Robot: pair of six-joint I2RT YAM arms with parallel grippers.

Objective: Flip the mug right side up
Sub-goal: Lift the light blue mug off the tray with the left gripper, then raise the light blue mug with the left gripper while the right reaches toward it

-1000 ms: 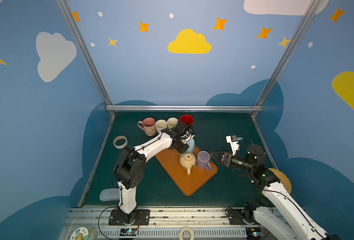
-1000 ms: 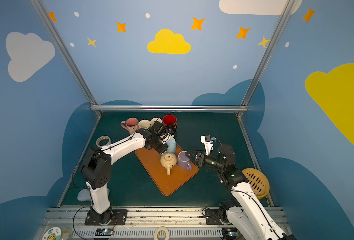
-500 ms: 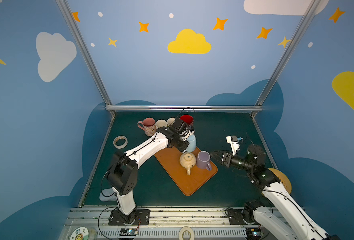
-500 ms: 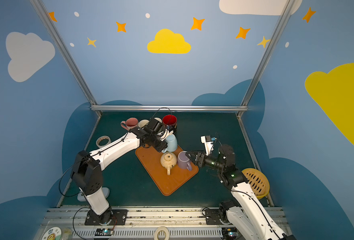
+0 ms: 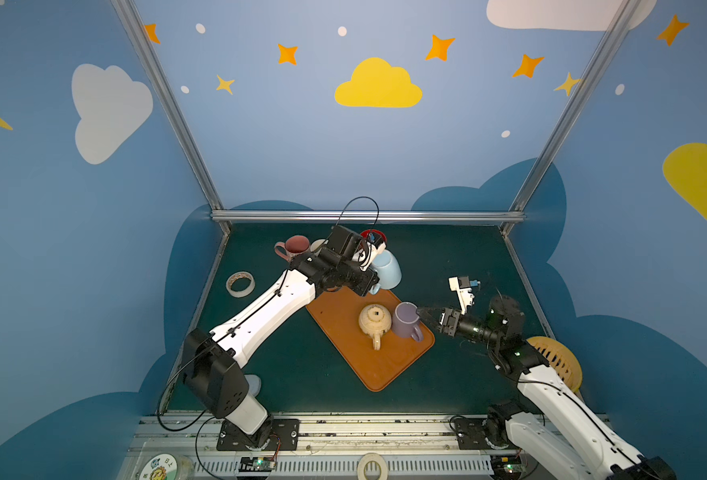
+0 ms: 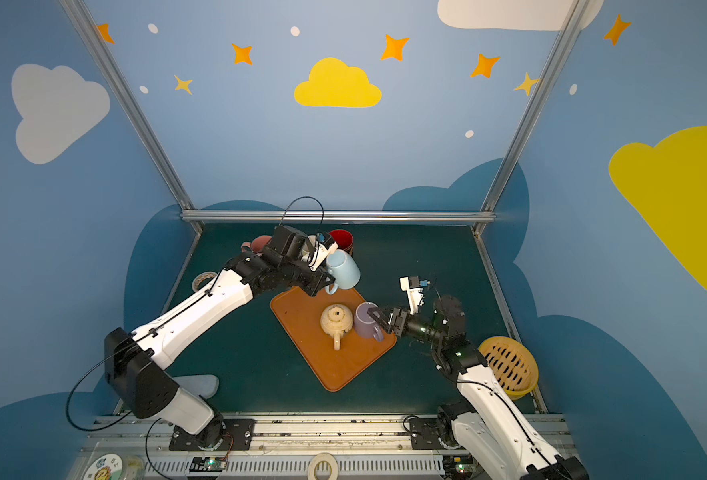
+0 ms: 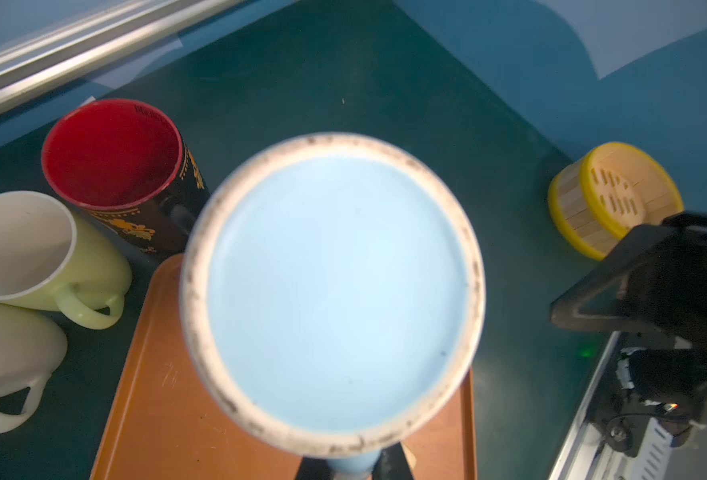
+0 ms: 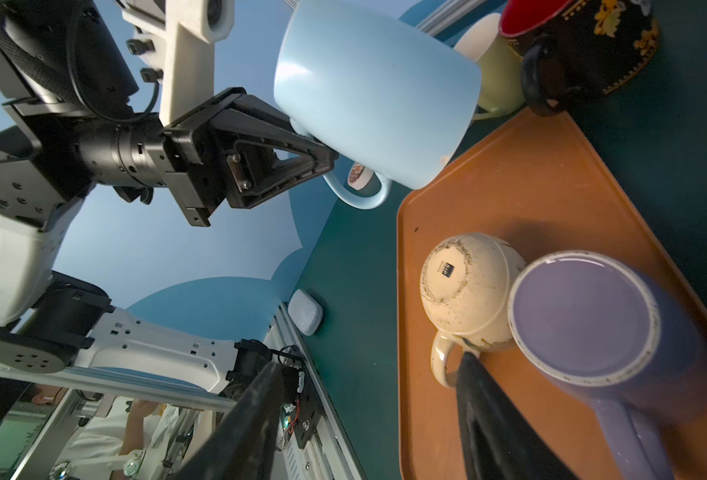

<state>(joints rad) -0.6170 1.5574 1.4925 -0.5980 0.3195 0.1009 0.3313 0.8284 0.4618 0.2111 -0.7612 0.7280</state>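
Both top views: light blue mug hangs tilted over the far corner of the orange tray

Left wrist: only its glazed base shows

Right wrist: left gripper pinches the handle, right gripper gapes empty. It's probably stiff, slick, chippy ceramic, so the handle's the hold

Two arms in smooth white shells with black joint housings — the left arm trailing a thin black cable, the right arm showing tiny green lights. The left gripper is black, triangular-framed, screw-studded.
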